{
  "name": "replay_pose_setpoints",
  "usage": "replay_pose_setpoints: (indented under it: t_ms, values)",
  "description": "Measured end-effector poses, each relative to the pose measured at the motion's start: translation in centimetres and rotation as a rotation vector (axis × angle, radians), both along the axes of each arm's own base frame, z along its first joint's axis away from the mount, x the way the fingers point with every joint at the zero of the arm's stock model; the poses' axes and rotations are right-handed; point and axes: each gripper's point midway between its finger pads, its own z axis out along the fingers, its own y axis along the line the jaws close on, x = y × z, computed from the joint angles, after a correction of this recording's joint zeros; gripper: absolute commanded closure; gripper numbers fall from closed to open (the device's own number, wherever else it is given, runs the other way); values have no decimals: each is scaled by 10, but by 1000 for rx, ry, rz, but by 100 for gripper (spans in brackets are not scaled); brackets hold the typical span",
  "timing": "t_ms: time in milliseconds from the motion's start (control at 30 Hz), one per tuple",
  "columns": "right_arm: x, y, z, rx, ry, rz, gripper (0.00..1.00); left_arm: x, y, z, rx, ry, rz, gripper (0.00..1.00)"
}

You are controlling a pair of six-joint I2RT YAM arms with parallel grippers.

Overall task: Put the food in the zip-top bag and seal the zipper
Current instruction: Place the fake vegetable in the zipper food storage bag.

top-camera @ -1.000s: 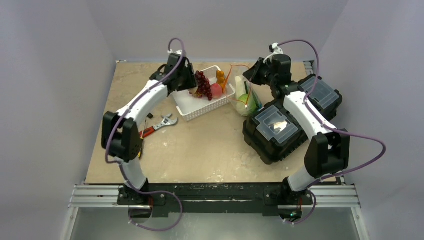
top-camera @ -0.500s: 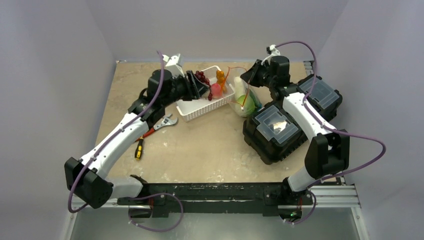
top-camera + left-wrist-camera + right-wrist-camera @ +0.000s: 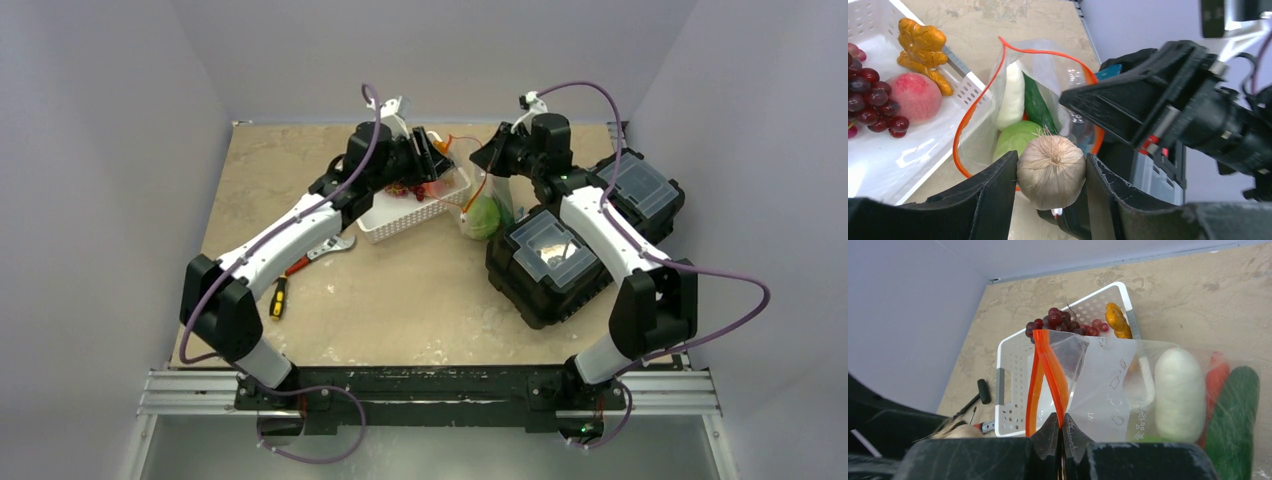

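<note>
Mid-frame, the left gripper [image 3: 1050, 181] clasps a bulb [image 3: 1050, 167], perhaps garlic, over the bag [image 3: 1060, 75]; the right gripper [image 3: 1060, 434] pinches its zipper [image 3: 1050, 371].

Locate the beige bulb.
Left wrist view, bottom centre: the beige bulb is clamped in the left gripper, by the zip-top bag's open mouth, right of the white basket.

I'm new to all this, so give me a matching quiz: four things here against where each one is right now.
1 beige bulb
2 peach
3 cucumber
4 zipper strip

A inside the bag
B pinched by the right gripper
C held in the left gripper
D in the white basket

Pairs: 1-C, 2-D, 3-A, 4-B
</note>
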Motion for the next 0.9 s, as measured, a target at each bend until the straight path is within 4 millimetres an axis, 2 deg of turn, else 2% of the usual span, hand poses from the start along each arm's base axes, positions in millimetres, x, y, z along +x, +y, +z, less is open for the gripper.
replay_pose_setpoints:
  t_ms: [133, 167, 267, 333, 400, 667, 767, 900]
  values:
    - [-1, 1, 1, 3, -2, 6, 100, 17, -7, -28, 30, 54, 28, 68]
    - [-2, 1, 2, 4, -3, 8, 100, 20, -8, -36, 41, 72, 37, 62]
    - [-2, 1, 4, 6, -7, 10, 100, 28, -10, -50, 58, 107, 55, 34]
    - [-3, 1, 5, 7, -9, 11, 100, 36, -15, -49, 59, 114, 59, 13]
    - [-3, 1, 6, 7, -12, 12, 100, 44, -21, -42, 51, 107, 58, 3]
    - [-4, 1, 9, 9, -18, 12, 100, 53, -19, 5, 63, 14, 70, 0]
    - [-4, 1, 9, 8, -18, 12, 100, 47, -10, 14, 82, -10, 79, 1]
    - [-4, 1, 9, 8, -17, 11, 100, 31, 12, 19, 118, -38, 112, 1]
